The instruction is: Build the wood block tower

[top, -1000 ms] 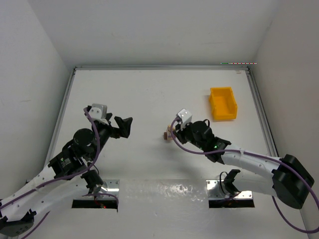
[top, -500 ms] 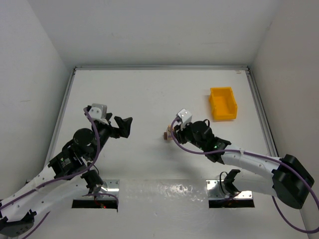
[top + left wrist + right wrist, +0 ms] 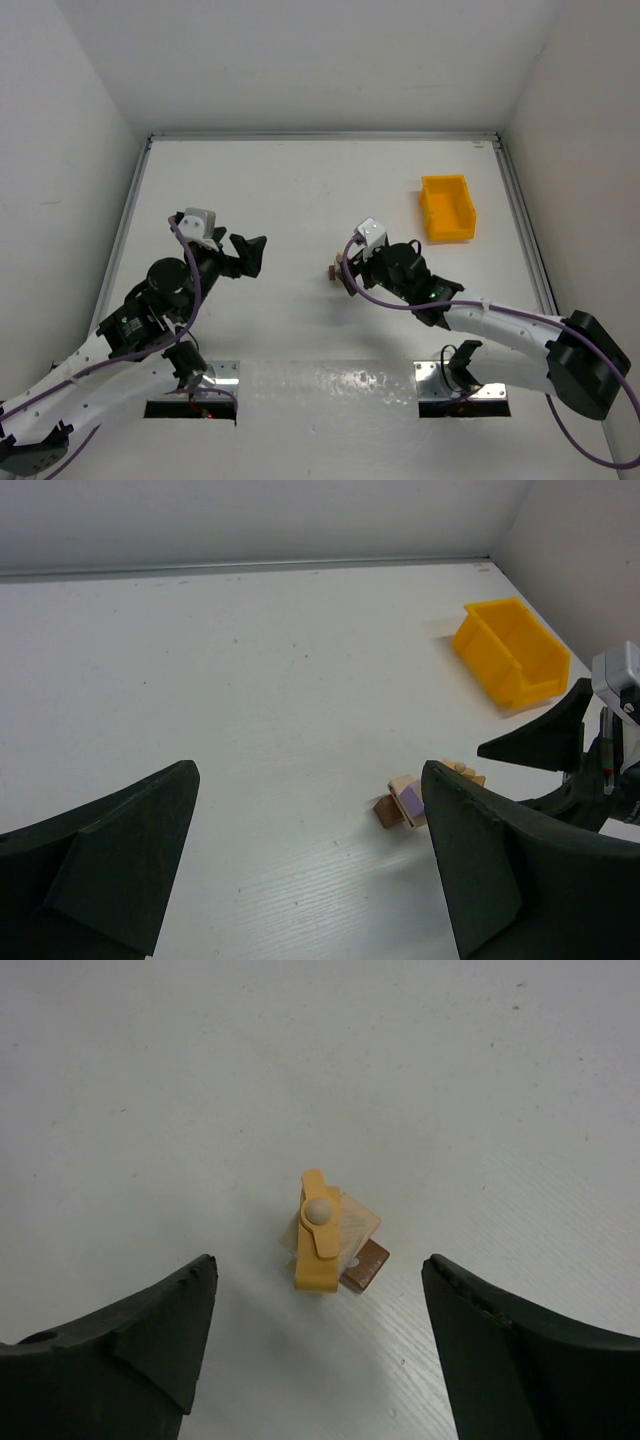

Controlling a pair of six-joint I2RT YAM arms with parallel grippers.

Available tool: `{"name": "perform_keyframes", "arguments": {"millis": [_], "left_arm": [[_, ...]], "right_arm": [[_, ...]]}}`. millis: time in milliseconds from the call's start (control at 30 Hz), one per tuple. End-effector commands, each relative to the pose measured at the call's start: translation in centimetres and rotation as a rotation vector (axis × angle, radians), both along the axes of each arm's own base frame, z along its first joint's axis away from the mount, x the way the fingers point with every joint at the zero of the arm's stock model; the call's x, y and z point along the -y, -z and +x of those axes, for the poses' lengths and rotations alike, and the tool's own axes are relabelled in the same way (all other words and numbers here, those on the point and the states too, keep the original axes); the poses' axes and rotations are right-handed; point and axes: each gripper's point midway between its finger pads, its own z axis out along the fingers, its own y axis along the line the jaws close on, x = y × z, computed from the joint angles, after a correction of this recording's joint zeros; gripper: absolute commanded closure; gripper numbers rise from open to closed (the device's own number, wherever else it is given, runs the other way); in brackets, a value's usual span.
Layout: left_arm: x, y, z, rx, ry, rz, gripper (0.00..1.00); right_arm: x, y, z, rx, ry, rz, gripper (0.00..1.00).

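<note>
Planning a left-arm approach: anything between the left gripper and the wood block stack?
Nothing visible. Only bare table lies between the left gripper and the wood block stack. But the right gripper hangs right at the stack, jaws open to either side without touching it, so it crowds that spot.

You have bright, even overhead light; glare streaks the surface [image 3: 330, 382] at bottom centre, shadows are faint, focus sharp.

wood blocks [image 3: 336, 270], right gripper [image 3: 346, 275] seemingly just beside
</note>
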Motion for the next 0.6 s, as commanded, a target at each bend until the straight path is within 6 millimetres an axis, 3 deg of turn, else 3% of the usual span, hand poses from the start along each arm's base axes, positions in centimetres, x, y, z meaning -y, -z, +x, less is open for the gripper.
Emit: {"name": "perform_keyframes", "arguments": {"millis": [0,133,367,467,567], "left_arm": [[-0.1,-0.7,0.3,0.026,-0.006,-0.018,0.09],[-0.1,-0.8,0.3,0.026,-0.006,-0.019,0.09],[-0.1,-0.7,0.6,0.026,-0.011,-0.002,0.09],[0.1,-0.2,0.7,0.015,-0.009,0.021,0.09],[0.2,0.2,0.8,-0.007,-0.007,0.042,0.09]], "right_arm": [[-0.3,-2.2,0.5,0.059,0.012,0.060,0.16],[0.1,-3.5,0.7,0.092,0.031,0.074,0.01],[1.1,-8.6,1.0,0.192,0.069,0.133,0.01],[3.0,-10.4,1.4,0.237,0.170,0.170,0.01],[6.8,-12.5,1.6,0.292,0.346,0.220,0.04]]}}
